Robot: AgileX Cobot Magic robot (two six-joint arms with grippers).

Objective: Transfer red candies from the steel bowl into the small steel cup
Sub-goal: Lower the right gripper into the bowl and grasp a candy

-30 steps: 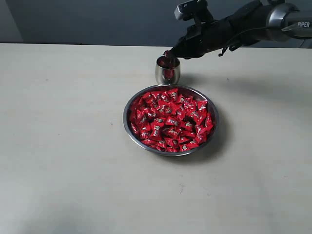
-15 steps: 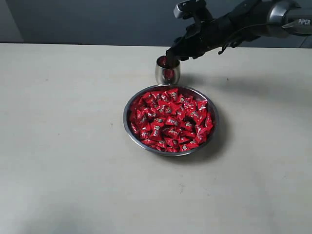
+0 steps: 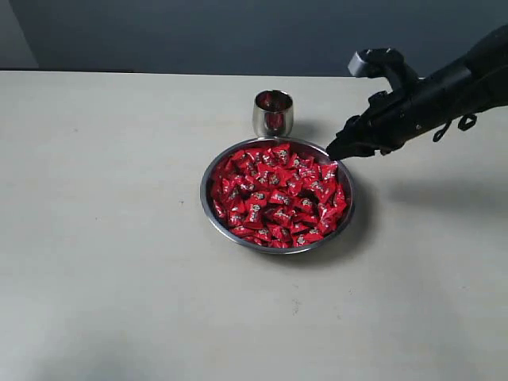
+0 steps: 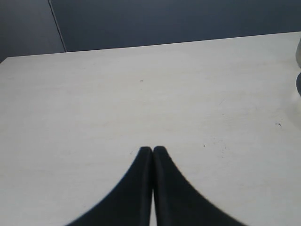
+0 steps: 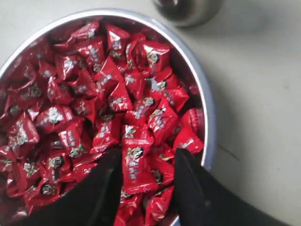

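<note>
Candies [image 3: 276, 194] heaped in the bowl [image 3: 208, 208], right gripper [image 3: 333, 151] hanging over the rim

So what we've got: the red candies fill pretty much the whole bowl, which sits mid-table [image 3: 103, 238]. The cup [image 3: 273, 113] stands upright just behind it, close to the rim, and we can't tell if the two touch. Some red shows in the cup's mouth. The right gripper is above the bowl's right-rear edge with its jaws apart, and in its wrist view the two black fingers [image 5: 106, 183] straddle one candy near the rim. We honestly can't tell whether they touch it. The left gripper [image 4: 153, 150] is off over the table, well away from the bowl, jaws pressed together.
</note>
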